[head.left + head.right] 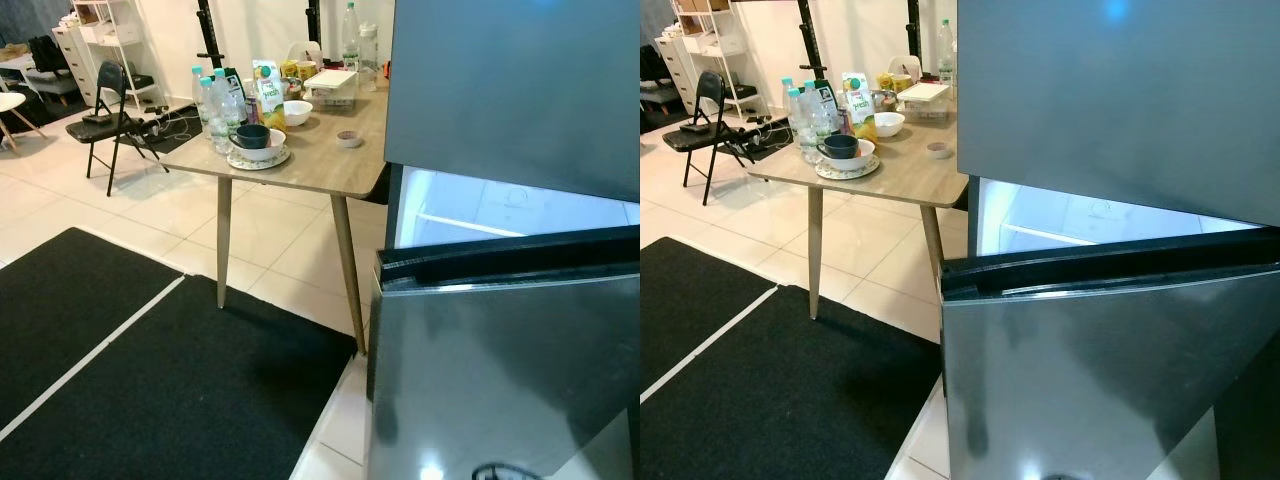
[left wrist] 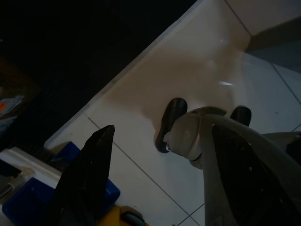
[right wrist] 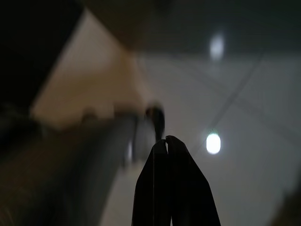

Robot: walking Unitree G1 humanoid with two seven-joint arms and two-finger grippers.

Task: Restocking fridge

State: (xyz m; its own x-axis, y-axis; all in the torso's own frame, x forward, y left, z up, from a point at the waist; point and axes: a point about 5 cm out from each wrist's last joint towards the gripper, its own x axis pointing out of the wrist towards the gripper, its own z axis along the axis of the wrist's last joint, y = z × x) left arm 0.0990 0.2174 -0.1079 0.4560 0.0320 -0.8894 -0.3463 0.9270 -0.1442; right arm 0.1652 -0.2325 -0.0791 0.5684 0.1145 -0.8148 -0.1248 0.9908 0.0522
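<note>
Both grippers hang low: left gripper (image 2: 155,183) spread, right gripper (image 3: 170,141) pressed together; bottles (image 1: 212,100) sit ahead-left, fridge (image 1: 500,240) ajar right.

Right before me stands the fridge (image 1: 510,90), a tall grey steel one with a smooth, faintly reflective upper door that is closed. Its lower door (image 1: 1100,370) is swung partly open toward me, tilted in my view, with a black seal strip along its top edge. Through the gap I see the lit white interior (image 1: 500,215) with a thin shelf line across it.

On the wooden table (image 1: 320,160) just beside the fridge wait the groceries: a cluster of clear water bottles (image 1: 212,105) with pale caps, a juice carton (image 1: 268,92) standing upright near them, and a clear container (image 1: 332,85) farther back.
</note>
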